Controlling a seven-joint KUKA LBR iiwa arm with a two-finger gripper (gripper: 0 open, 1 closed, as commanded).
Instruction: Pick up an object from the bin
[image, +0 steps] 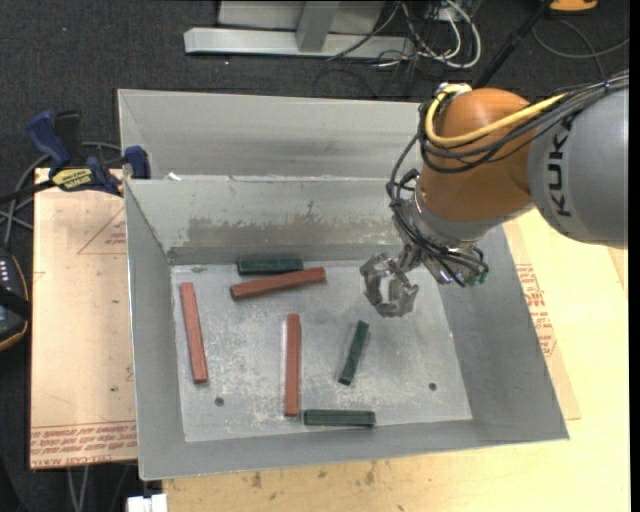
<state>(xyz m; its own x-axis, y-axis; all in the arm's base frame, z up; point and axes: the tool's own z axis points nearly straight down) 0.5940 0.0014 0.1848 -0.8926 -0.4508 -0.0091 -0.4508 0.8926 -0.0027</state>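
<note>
Highest up, the tool (391, 290) hovers, clenched or released I cannot tell, near a tilted dark green bar (352, 352): likely stiff, light; pinch its middle.

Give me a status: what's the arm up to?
Gripper at bin upper right, over bare floor. Nearest: dark green stick, lower left of it, untouched. Nothing in between.

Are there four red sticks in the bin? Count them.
No, the bin holds three red sticks: one at the left, one in the middle, one slanted near the back.
</note>
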